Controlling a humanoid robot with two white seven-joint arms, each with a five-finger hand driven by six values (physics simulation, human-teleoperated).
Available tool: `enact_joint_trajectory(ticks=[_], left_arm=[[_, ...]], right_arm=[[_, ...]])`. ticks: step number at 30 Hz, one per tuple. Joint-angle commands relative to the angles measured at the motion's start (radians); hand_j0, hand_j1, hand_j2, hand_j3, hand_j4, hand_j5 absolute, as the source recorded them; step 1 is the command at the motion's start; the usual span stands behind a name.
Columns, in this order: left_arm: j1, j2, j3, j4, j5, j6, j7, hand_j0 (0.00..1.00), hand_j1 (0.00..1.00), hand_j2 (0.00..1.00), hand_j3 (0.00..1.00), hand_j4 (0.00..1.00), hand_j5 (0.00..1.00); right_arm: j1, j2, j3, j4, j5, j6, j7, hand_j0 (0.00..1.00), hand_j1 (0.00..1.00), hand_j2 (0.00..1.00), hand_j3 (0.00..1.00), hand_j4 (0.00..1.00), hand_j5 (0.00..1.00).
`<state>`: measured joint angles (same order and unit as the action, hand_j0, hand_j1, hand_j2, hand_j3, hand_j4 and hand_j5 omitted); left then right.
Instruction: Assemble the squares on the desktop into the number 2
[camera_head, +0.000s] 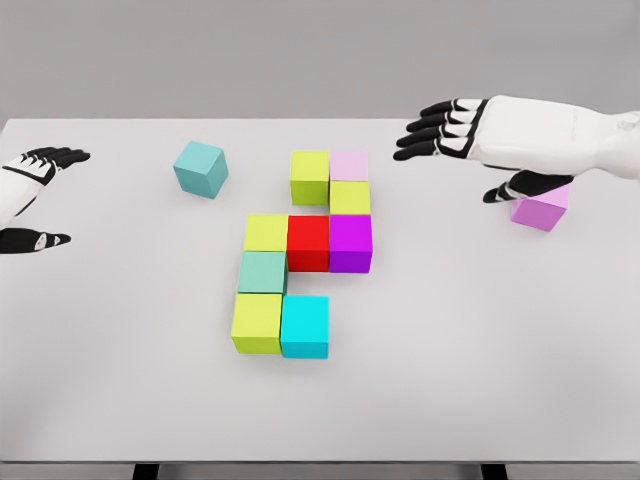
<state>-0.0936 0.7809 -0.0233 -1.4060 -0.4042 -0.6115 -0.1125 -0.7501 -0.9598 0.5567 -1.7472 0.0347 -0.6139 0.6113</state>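
Coloured cubes sit joined in the middle of the white table (120, 400). A lime cube (310, 177) and a pale pink cube (349, 165) form the top row, with a second lime cube (350, 197) under the pink one. Below run a lime cube (266, 232), a red cube (308, 243) and a purple cube (350, 243). A sea-green cube (262, 271) follows, then a lime cube (257, 322) and a cyan cube (305, 326). A teal cube (200, 168) lies apart at the upper left. My right hand (450, 150) hovers open above a violet cube (541, 208), partly hiding it. My left hand (40, 195) is open at the left edge.
The table's front edge runs along the bottom of the view, with dark legs below it. A plain grey wall stands behind the far edge.
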Motion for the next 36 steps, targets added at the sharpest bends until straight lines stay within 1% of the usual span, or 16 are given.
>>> enact_joint_trajectory(ticks=[1, 6, 9, 10, 11, 13, 15, 17, 18, 19, 26, 28, 29, 31, 33, 36], left_arm=[[0.0, 0.001, 0.002, 0.001, 0.005, 0.001, 0.001, 1.0, 1.0, 1.0, 1.0, 1.0, 1.0], [-0.002, -0.005, 0.005, -0.021, 0.004, 0.001, 0.001, 1.0, 1.0, 1.0, 1.0, 1.0, 1.0], [-0.012, 0.001, 0.002, -0.024, -0.021, 0.001, -0.004, 1.0, 1.0, 1.0, 1.0, 1.0, 1.0], [-0.018, 0.011, -0.001, -0.027, -0.03, 0.001, -0.033, 1.0, 1.0, 1.0, 1.0, 1.0, 1.0], [-0.04, 0.02, -0.004, -0.028, -0.03, 0.001, -0.128, 1.0, 1.0, 1.0, 1.0, 1.0, 1.0], [-0.096, 0.0, -0.02, -0.03, -0.028, 0.001, -0.352, 1.0, 1.0, 1.0, 1.0, 1.0, 1.0], [-0.158, -0.015, -0.07, -0.033, -0.024, 0.001, -0.492, 1.0, 1.0, 1.0, 1.0, 1.0, 1.0], [-0.241, -0.055, -0.141, -0.034, -0.021, 0.001, -0.498, 1.0, 1.0, 1.0, 1.0, 1.0, 1.0], [-0.281, -0.097, -0.176, -0.031, -0.019, 0.094, -0.498, 1.0, 1.0, 1.0, 1.0, 1.0, 1.0], [-0.301, -0.14, -0.185, -0.028, -0.009, 0.211, -0.498, 1.0, 1.0, 1.0, 1.0, 1.0, 1.0], [-0.466, -0.15, -0.357, -0.021, 0.001, 0.607, -0.498, 1.0, 1.0, 1.0, 1.0, 1.0, 1.0], [-0.511, -0.147, -0.421, -0.019, -0.001, 0.616, -0.498, 1.0, 1.0, 1.0, 1.0, 1.0, 1.0], [-0.535, -0.147, -0.454, -0.007, -0.001, 0.616, -0.498, 1.0, 1.0, 1.0, 1.0, 1.0, 1.0], [-0.595, -0.149, -0.521, 0.056, -0.001, 0.613, -0.498, 1.0, 1.0, 1.0, 1.0, 1.0, 1.0], [-0.686, -0.176, -0.629, 0.151, 0.001, 0.613, -0.498, 1.0, 1.0, 1.0, 1.0, 1.0, 1.0], [-0.713, -0.206, -0.659, 0.211, -0.001, 0.615, -0.498, 1.0, 1.0, 1.0, 1.0, 1.0, 1.0]], right_arm=[[0.0, -0.002, 0.0, -0.008, -0.006, 0.003, 0.0, 1.0, 1.0, 1.0, 1.0, 1.0, 1.0], [0.014, -0.003, -0.001, 0.021, -0.005, 0.003, 0.0, 1.0, 1.0, 1.0, 1.0, 1.0, 1.0], [0.015, 0.004, -0.043, 0.116, -0.024, 0.247, 0.0, 1.0, 1.0, 1.0, 1.0, 1.0, 1.0], [0.014, 0.007, -0.046, 0.187, -0.061, 0.377, 0.0, 1.0, 1.0, 1.0, 1.0, 1.0, 1.0], [0.008, 0.013, -0.046, 0.262, -0.111, 0.505, 0.0, 1.0, 1.0, 1.0, 1.0, 1.0, 1.0], [0.002, 0.061, -0.043, 0.36, -0.22, 0.602, 0.0, 1.0, 1.0, 1.0, 1.0, 1.0, 1.0], [0.002, 0.102, -0.031, 0.405, -0.279, 0.615, 0.0, 1.0, 1.0, 1.0, 1.0, 1.0, 1.0], [0.014, 0.09, 0.008, 0.356, -0.259, 0.643, 0.0, 1.0, 1.0, 1.0, 1.0, 1.0, 1.0], [0.014, 0.087, 0.061, 0.304, -0.243, 0.651, 0.0, 1.0, 1.0, 1.0, 1.0, 1.0, 1.0], [0.014, 0.075, 0.094, 0.299, -0.217, 0.657, 0.0, 1.0, 1.0, 1.0, 1.0, 1.0, 1.0], [0.015, 0.0, 0.091, 0.313, -0.177, 0.701, 0.0, 1.0, 1.0, 1.0, 1.0, 1.0, 1.0], [0.017, 0.006, 0.098, 0.379, -0.139, 0.698, 0.0, 1.0, 1.0, 1.0, 1.0, 1.0, 1.0], [0.017, 0.013, 0.112, 0.42, -0.136, 0.694, 0.0, 1.0, 1.0, 1.0, 1.0, 1.0, 1.0], [0.017, 0.013, 0.124, 0.428, -0.131, 0.694, 0.0, 1.0, 1.0, 1.0, 1.0, 1.0, 1.0], [0.017, 0.013, 0.126, 0.443, -0.127, 0.691, 0.0, 1.0, 1.0, 1.0, 1.0, 1.0, 1.0], [0.018, 0.013, 0.126, 0.46, -0.127, 0.686, 0.0, 1.0, 1.0, 1.0, 1.0, 1.0, 1.0]])
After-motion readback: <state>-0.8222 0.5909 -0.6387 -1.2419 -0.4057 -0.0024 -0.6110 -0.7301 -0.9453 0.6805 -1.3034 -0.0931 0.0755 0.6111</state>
